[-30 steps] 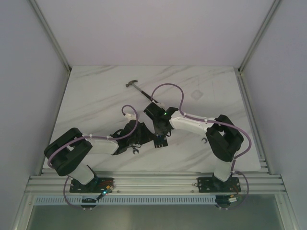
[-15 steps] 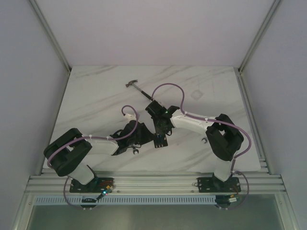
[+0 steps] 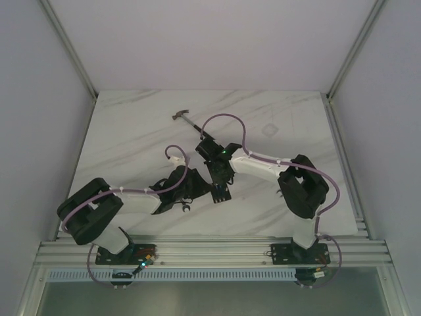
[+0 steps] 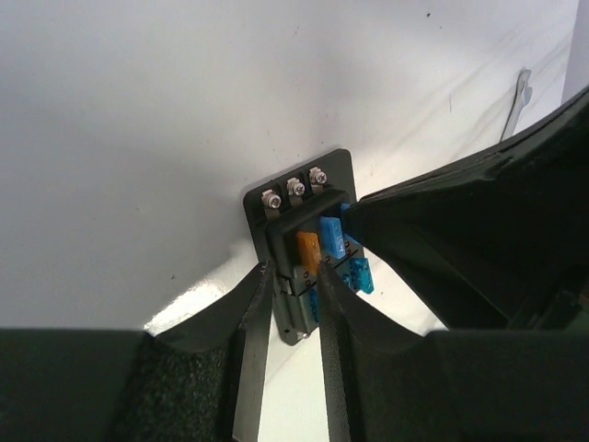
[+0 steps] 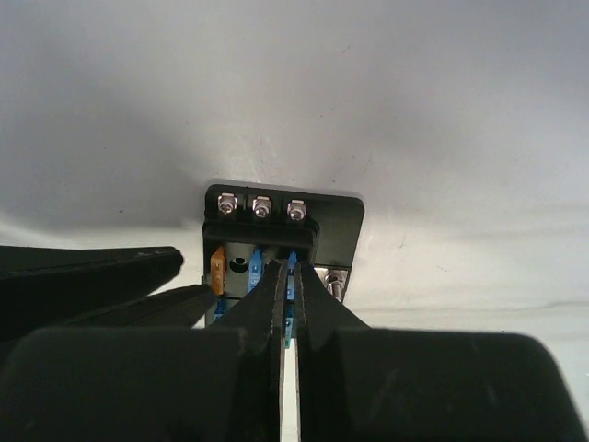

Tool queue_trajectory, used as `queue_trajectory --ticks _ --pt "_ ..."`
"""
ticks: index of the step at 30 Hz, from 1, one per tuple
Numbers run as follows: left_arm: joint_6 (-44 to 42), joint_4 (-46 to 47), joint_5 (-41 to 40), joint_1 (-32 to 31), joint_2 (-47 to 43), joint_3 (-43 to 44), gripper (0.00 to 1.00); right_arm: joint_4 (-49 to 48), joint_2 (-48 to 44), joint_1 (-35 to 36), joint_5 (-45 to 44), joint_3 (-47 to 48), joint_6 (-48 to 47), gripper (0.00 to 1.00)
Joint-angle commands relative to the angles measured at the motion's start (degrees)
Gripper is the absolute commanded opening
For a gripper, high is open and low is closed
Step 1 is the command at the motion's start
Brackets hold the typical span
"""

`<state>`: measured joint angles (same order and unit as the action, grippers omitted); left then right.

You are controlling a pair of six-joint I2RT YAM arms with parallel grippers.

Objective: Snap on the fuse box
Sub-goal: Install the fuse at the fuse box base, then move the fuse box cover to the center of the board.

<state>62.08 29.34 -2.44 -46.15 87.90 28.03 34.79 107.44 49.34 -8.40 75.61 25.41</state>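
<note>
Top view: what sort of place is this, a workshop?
Probably a robot test cell: marble-look table boxed by white walls, left arm and right arm bolted to an aluminium rail, a hammer and fuse box.

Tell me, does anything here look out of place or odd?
One slot in the fuse box looks bare, between the orange fuse and a blue fuse, while its neighbours are filled. Nothing looks spilled or broken.

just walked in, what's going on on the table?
Both arms meet at the fuse box mid-table. The left gripper is clamped across its side, bracing it. The right gripper is shut, its tips down among the blue fuses on the box's face. A hammer and wrench lie aside, not in use.
</note>
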Motion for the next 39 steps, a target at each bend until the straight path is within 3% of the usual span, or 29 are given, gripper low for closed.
queue_trajectory --ticks 1,6,13,22,29,34,39 --pt "-0.6 -3.5 -3.6 0.1 -3.8 -1.0 0.36 -5.9 5.9 0.4 1.5 2.0 -5.7 0.09" --pt "-1.8 -6.5 -5.2 0.4 -8.1 -0.6 0.39 -5.5 4.2 0.4 1.9 5.0 -8.3 0.21" --pt "-3.3 -11.0 -7.6 1.1 -14.5 -1.2 0.53 -6.0 -4.5 0.2 -0.2 3.5 -9.1 0.43" --pt "-7.5 -18.9 -11.7 2.5 -24.7 -2.7 0.69 -5.8 -14.9 -4.0 -7.2 -4.1 -7.0 0.56" --pt "-11.0 -23.2 -12.0 4.2 -31.0 -4.1 0.80 -6.4 -16.3 -5.0 -7.1 -8.8 -5.9 0.65" --pt "-14.5 -27.1 -13.5 5.8 -34.2 -4.5 0.91 -7.2 -15.9 -8.9 -12.2 -10.6 -5.2 0.79" --pt "-20.9 -31.4 -17.4 8.7 -37.5 -3.6 1.00 -13.0 -15.3 -16.1 -16.4 -11.3 -6.1 0.99"
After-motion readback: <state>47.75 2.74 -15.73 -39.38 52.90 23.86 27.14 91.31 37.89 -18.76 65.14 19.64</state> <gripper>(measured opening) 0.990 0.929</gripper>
